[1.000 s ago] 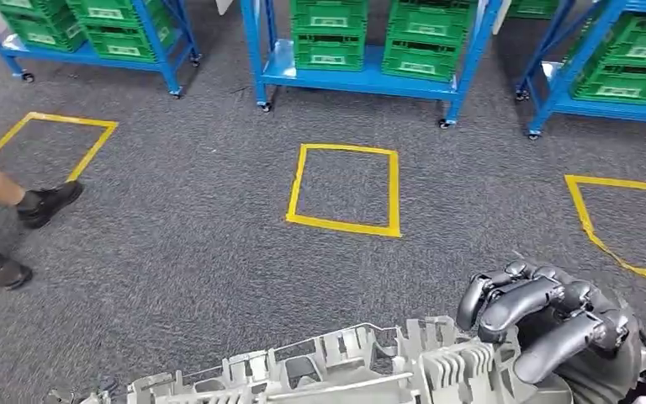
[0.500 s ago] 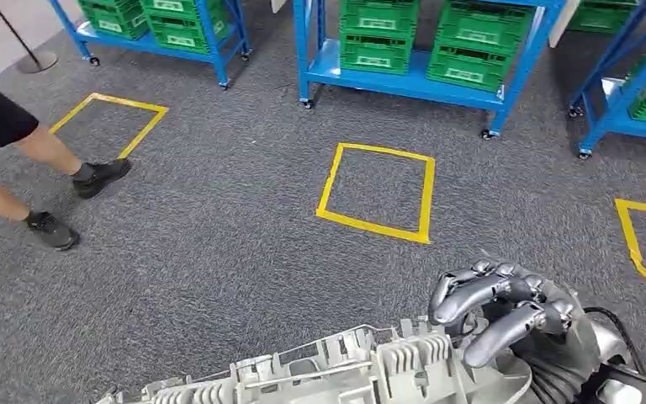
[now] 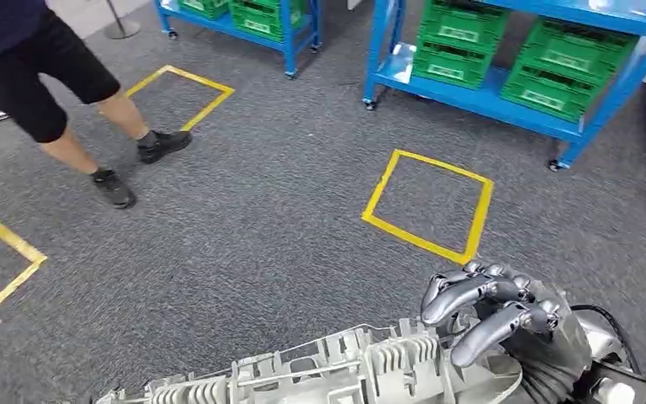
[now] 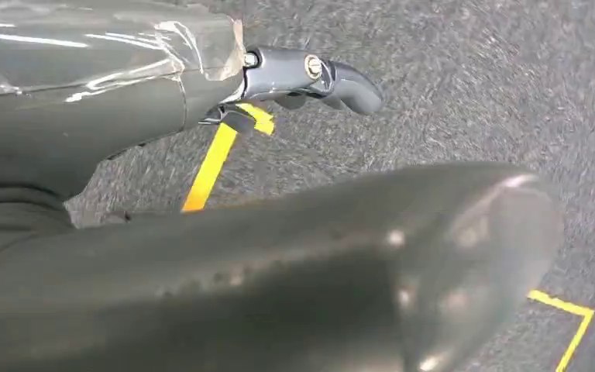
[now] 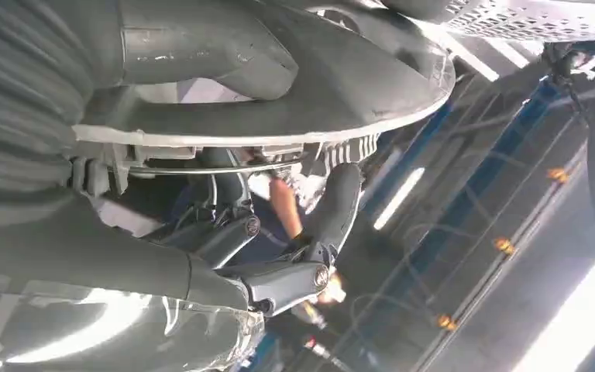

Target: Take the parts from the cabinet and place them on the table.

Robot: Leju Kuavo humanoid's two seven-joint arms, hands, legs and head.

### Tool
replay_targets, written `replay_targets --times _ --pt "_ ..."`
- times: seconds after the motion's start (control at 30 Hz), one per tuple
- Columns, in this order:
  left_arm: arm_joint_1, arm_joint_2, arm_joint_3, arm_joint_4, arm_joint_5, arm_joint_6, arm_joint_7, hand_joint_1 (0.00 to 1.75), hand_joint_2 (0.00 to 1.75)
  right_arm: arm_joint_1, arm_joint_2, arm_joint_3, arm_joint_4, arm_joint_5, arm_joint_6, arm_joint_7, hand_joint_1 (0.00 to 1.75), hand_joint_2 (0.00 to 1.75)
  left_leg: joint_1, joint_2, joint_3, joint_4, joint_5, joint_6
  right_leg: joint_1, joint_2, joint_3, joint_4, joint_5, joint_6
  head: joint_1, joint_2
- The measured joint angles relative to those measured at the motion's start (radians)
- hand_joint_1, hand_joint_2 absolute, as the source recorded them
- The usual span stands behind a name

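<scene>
Head view: the part (image 3: 336, 370), a long pale-grey ribbed casting, lay across the frame at 6 o'clock, running from about 7 toward 5. The right hand (image 3: 492, 316) gripped its right end, dark fingers (image 3: 458, 290) curled over the top edge, thumb side hidden under the casting. Right wrist view was turned; the part (image 5: 279, 101) sat pressed against the hand (image 5: 294, 256), w/ one finger (image 5: 337, 209) hooked over its ribbed edge.

Left hand (image 4: 302, 74): in the left wrist view one dark finger stuck out past the taped cover, nothing seen in it, but rest of hand was hidden, so couldn't tell open or closed. Yellow tape (image 4: 213, 159) on grey carpet lay beyond it.

Floor (image 3: 244, 244) was grey carpet. A yellow tape square (image 3: 428, 204) sat at approx 1 o'clock from the part, well apart. Another tape square (image 3: 181, 97) lay at 11 o'clock, and a tape corner (image 3: 4, 252) at 9 o'clock by the frame edge.

A person (image 3: 46, 84) in dark shorts and black shoes stood at 10–11 o'clock, feet near the far-left square.

Blue racks on castors: one (image 3: 513, 93) at 1 o'clock w/ green crates (image 3: 505, 55) on its low shelf, another (image 3: 252, 21) at 12 o'clock, also w/ green crates.
</scene>
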Motion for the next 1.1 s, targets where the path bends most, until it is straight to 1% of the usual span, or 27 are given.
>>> replay_targets --times 0.03,0.07,0.13,0.17,0.2,0.23,0.27,0.3,0.33,0.37,0.4,0.43,0.47,0.5,0.53,0.57,0.73,0.8,0.83,0.87,0.9,0.93,0.97,1.0,1.03,1.07,1.1 --pt "-0.002 0.002 0.006 0.001 0.001 -0.012 0.005 0.0 0.0 -0.001 0.0 0.002 0.002 -0.003 0.0 0.002 1.75 1.75 -0.007 -0.01 -0.009 0.008 -0.002 -0.007 0.009 0.007 -0.002 0.003 0.003 -0.012 0.002 0.0" --pt "-0.002 0.003 0.01 0.003 0.003 -0.021 0.008 0.0 0.0 -0.003 0.0 0.002 0.003 -0.011 0.0 0.001 1.75 1.75 -0.007 -0.014 -0.018 0.01 -0.001 -0.011 0.008 -0.003 -0.004 0.008 0.005 -0.023 0.0 0.0" --pt "0.0 0.002 0.022 0.009 0.003 -0.028 0.011 0.0 0.0 -0.007 -0.001 0.005 0.003 -0.018 0.001 0.002 1.75 1.75 0.0 -0.026 -0.024 0.007 0.006 -0.022 0.016 -0.014 -0.009 0.01 0.008 -0.033 0.0 0.0" --pt "0.0 0.003 0.026 0.01 0.0 -0.028 0.011 0.0 0.0 -0.009 -0.001 0.006 0.003 -0.019 0.001 0.002 1.75 1.75 0.0 -0.032 -0.028 0.009 0.006 -0.024 0.01 -0.021 -0.009 0.006 0.011 -0.039 0.0 0.0" --pt "0.0 0.005 0.028 0.01 -0.002 -0.025 0.012 0.0 0.0 -0.011 -0.001 0.006 0.003 -0.021 0.002 0.002 1.75 1.75 0.002 -0.016 -0.028 0.016 0.0 -0.027 0.002 -0.032 -0.008 0.005 0.013 -0.044 0.002 0.0" --pt "-0.001 0.002 0.032 0.012 -0.004 -0.02 0.012 0.0 0.0 -0.011 0.0 0.006 0.003 -0.022 0.005 0.002 1.75 1.75 -0.005 0.038 -0.046 0.045 -0.022 -0.035 0.005 -0.039 -0.007 0.005 0.013 -0.046 -0.009 0.0" --pt "-0.006 0.007 0.034 0.012 -0.014 -0.008 0.013 0.0 0.0 -0.011 0.002 0.006 0.003 -0.025 0.01 0.002 1.75 1.75 0.0 0.073 -0.076 0.115 -0.064 -0.041 0.006 -0.051 -0.007 0.005 0.012 -0.051 -0.015 0.0" --pt "-0.007 0.008 0.035 0.012 -0.029 0.006 0.018 0.0 0.0 -0.011 0.002 0.006 0.003 -0.026 0.012 0.002 1.75 1.75 0.005 0.089 -0.114 0.198 -0.102 -0.046 0.01 -0.061 -0.008 0.005 0.012 -0.054 -0.014 0.0" --pt "-0.008 0.009 0.035 0.012 -0.052 0.03 0.023 0.0 0.0 -0.011 0.003 0.006 0.003 -0.027 0.017 0.002 1.75 1.75 0.006 0.095 -0.149 0.272 -0.129 -0.048 0.012 -0.076 -0.01 0.005 0.011 -0.055 -0.015 0.0" --pt "-0.007 0.009 0.035 0.012 -0.085 0.066 0.035 0.0 0.0 -0.011 0.005 0.007 0.004 -0.028 0.021 0.003 1.75 1.75 0.007 0.098 -0.165 0.307 -0.134 -0.049 0.013 -0.089 -0.01 0.006 0.01 -0.056 -0.014 0.0" --pt "-0.005 0.01 0.034 0.012 -0.132 0.113 0.052 0.0 0.0 -0.013 0.006 0.008 0.005 -0.03 0.026 0.005 1.75 1.75 0.007 0.099 -0.156 0.292 -0.117 -0.048 0.015 -0.102 -0.01 0.006 0.01 -0.057 -0.014 0.0" --pt "-0.003 0.015 0.034 0.012 -0.161 0.146 0.062 0.0 0.0 -0.016 0.008 0.009 0.005 -0.031 0.03 0.007 1.75 1.75 0.007 0.102 -0.131 0.244 -0.09 -0.045 0.017 -0.111 -0.01 0.005 0.009 -0.057 -0.015 0.0" --pt "-0.001 0.021 0.034 0.011 -0.176 0.172 0.068 0.0 0.0 -0.02 0.011 0.01 0.005 -0.032 0.032 0.008 1.75 1.75 0.006 0.109 -0.081 0.154 -0.051 -0.039 0.02 -0.123 -0.009 0.005 0.009 -0.057 -0.015 0.0" --pt "0.0 0.027 0.034 0.01 -0.182 0.177 0.069 0.0 0.0 -0.023 0.011 0.011 0.005 -0.032 0.033 0.009 1.75 1.75 -0.001 0.137 -0.03 0.068 -0.021 -0.028 0.022 -0.133 -0.008 0.005 0.009 -0.057 -0.014 0.0" --pt "-0.003 0.035 0.032 0.007 -0.185 0.181 0.071 0.0 0.0 -0.024 0.012 0.011 0.005 -0.033 0.033 0.009 1.75 1.75 -0.016 0.205 -0.003 0.012 -0.031 -0.016 0.023 -0.144 -0.006 0.004 0.009 -0.057 -0.013 0.0" --pt "-0.004 0.036 0.031 0.007 -0.187 0.181 0.071 0.0 0.0 -0.025 0.013 0.011 0.005 -0.033 0.033 0.01 1.75 1.75 -0.019 0.208 -0.003 0.015 -0.032 -0.011 0.03 -0.151 -0.007 0.004 0.007 -0.054 -0.012 0.0" --pt "-0.004 0.036 0.031 0.007 -0.188 0.181 0.071 0.0 0.0 -0.026 0.013 0.011 0.005 -0.033 0.033 0.01 1.75 1.75 -0.019 0.206 -0.004 0.01 -0.028 -0.01 0.032 -0.156 -0.007 0.004 0.006 -0.053 -0.011 0.0" --pt "-0.005 0.037 0.03 0.007 -0.19 0.187 0.072 0.0 0.0 -0.027 0.013 0.012 0.005 -0.034 0.034 0.011 1.75 1.75 -0.025 0.191 -0.007 0.01 -0.028 -0.008 0.025 -0.168 -0.007 0.004 0.006 -0.049 -0.015 0.0" --pt "-0.001 0.043 0.028 0.004 -0.215 0.229 0.098 0.0 0.0 -0.028 0.016 0.014 0.006 -0.036 0.035 0.016 1.75 1.75 -0.027 0.168 -0.012 0.007 -0.024 0.0 0.025 -0.193 -0.001 -0.003 0.008 -0.043 -0.014 0.0" --pt "-0.005 0.039 0.033 -0.013 -0.241 0.265 0.138 0.0 0.0 -0.028 0.017 0.016 0.007 -0.033 0.032 0.029 1.75 1.75 -0.011 0.125 0.011 -0.029 0.009 0.017 0.022 -0.085 -0.037 0.082 -0.046 -0.043 -0.008 0.0" --pt "-0.011 0.039 0.034 -0.016 -0.241 0.262 0.142 0.0 0.0 -0.022 0.016 0.016 0.009 -0.032 0.03 0.029 1.75 1.75 -0.011 0.107 0.007 -0.029 0.009 0.017 0.02 -0.066 -0.073 0.159 -0.078 -0.048 -0.004 0.0" --pt "-0.013 0.038 0.04 -0.021 -0.237 0.256 0.143 0.0 0.0 -0.017 0.013 0.017 0.01 -0.032 0.029 0.028 1.75 1.75 -0.012 0.09 0.006 -0.028 0.01 0.018 0.02 -0.057 -0.108 0.23 -0.104 -0.05 -0.004 0.0" --pt "-0.017 0.036 0.045 -0.027 -0.23 0.247 0.143 0.0 0.0 -0.014 0.01 0.019 0.013 -0.032 0.029 0.025 1.75 1.75 -0.013 0.075 0.004 -0.027 0.01 0.018 0.02 -0.054 -0.135 0.286 -0.121 -0.049 -0.003 0.0" --pt "-0.017 0.034 0.057 -0.036 -0.224 0.229 0.143 0.0 0.0 -0.014 0.007 0.021 0.017 -0.035 0.03 0.02 1.75 1.75 -0.013 0.057 0.004 -0.024 0.01 0.018 0.019 -0.053 -0.146 0.303 -0.117 -0.041 -0.003 0.0" --pt "-0.018 0.032 0.066 -0.04 -0.223 0.218 0.142 0.0 0.0 -0.014 0.006 0.022 0.02 -0.038 0.03 0.015 1.75 1.75 -0.013 0.042 0.004 -0.021 0.009 0.017 0.017 -0.053 -0.13 0.265 -0.094 -0.031 -0.003 0.0" --pt "-0.019 0.03 0.071 -0.042 -0.222 0.208 0.14 0.0 0.0 -0.014 0.003 0.022 0.023 -0.042 0.031 0.011 1.75 1.75 -0.012 0.025 0.003 -0.016 0.007 0.014 0.015 -0.049 -0.094 0.186 -0.055 -0.02 -0.003 0.0" --pt "-0.019 0.029 0.074 -0.044 -0.222 0.205 0.137 0.0 0.0 -0.014 0.001 0.022 0.025 -0.042 0.032 0.008 1.75 1.75 -0.011 0.013 0.003 -0.011 0.004 0.01 0.011 -0.037 -0.057 0.106 -0.02 -0.011 -0.003 0.0"
